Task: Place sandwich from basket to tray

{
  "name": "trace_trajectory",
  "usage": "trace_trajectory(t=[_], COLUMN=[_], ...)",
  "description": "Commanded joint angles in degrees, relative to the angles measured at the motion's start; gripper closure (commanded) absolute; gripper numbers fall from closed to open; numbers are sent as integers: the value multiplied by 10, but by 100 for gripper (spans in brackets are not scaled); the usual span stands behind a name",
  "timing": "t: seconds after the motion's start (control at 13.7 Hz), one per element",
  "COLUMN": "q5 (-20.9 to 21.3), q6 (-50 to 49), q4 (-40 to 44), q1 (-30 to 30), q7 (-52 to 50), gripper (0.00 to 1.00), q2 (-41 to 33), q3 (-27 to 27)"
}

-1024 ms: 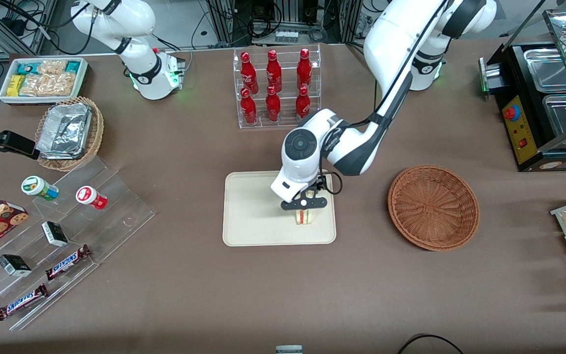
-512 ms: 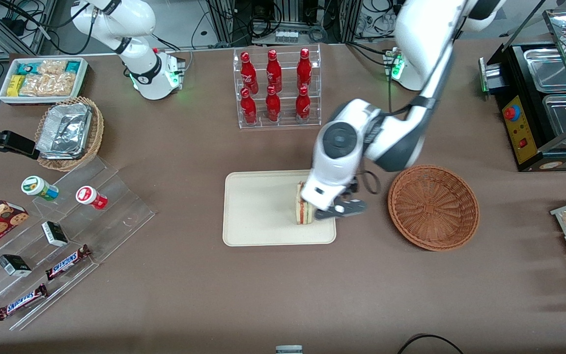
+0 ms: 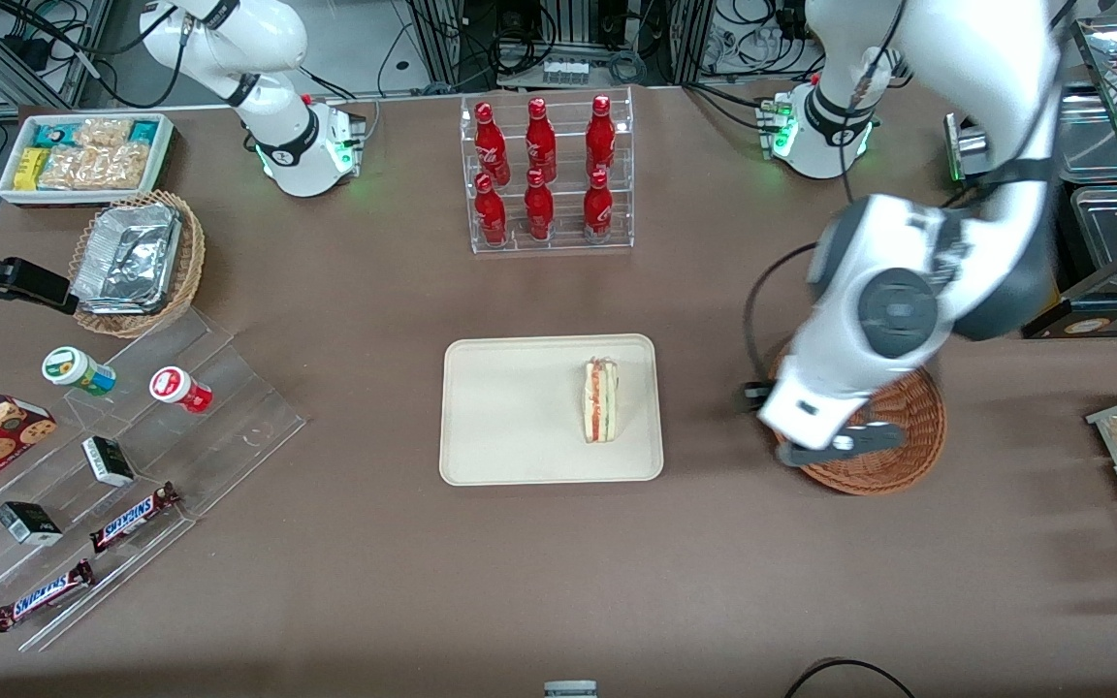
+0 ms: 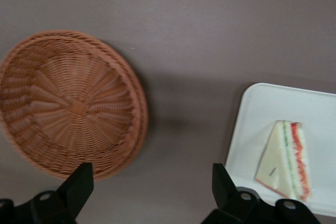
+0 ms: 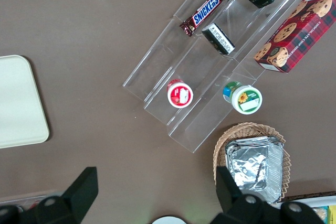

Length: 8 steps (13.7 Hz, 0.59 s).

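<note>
Your tool (image 3: 838, 444) is hanging above the brown surface (image 3: 520, 582), over the rim of the reddish-brown wicker basket (image 3: 912, 431) on the edge nearest the tray. Its two black fingers (image 4: 79, 184) are spread wide apart and are gripping nothing; the wrist view shows bare surface between them.

The sandwich (image 3: 600, 400) is standing on the cream tray (image 3: 510, 407), well apart from your tool, toward the parked arm's end of the surface. It is sitting near the tray edge closest to your tool, with its red, orange and green filling layers showing along the cut edge. In the wrist view the sandwich (image 4: 285, 160) is standing on its edge on the tray (image 4: 315, 108), and the basket (image 4: 71, 103) is showing its woven bottom.

Farther from the front camera than your tool, a clear rack of red bottles (image 3: 544, 170) is standing upright. Toward the parked arm's end, a lighter wicker basket with foil containers (image 3: 137, 262) is sitting beside a white bin of snack packets (image 3: 83, 155), and a clear stepped stand (image 3: 132, 465) is carrying Snickers bars (image 3: 135, 516) and small tubs.
</note>
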Motion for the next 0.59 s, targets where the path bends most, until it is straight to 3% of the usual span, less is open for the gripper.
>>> trace_trajectory(t=[0.0,0.51], q5=[-24,-30], q6=[-29,-184], q4=[-41,-29], q1=[53,136], q7=[85,195], gripper=[0,0], q2=[-54,-146], q3=[-6,-5])
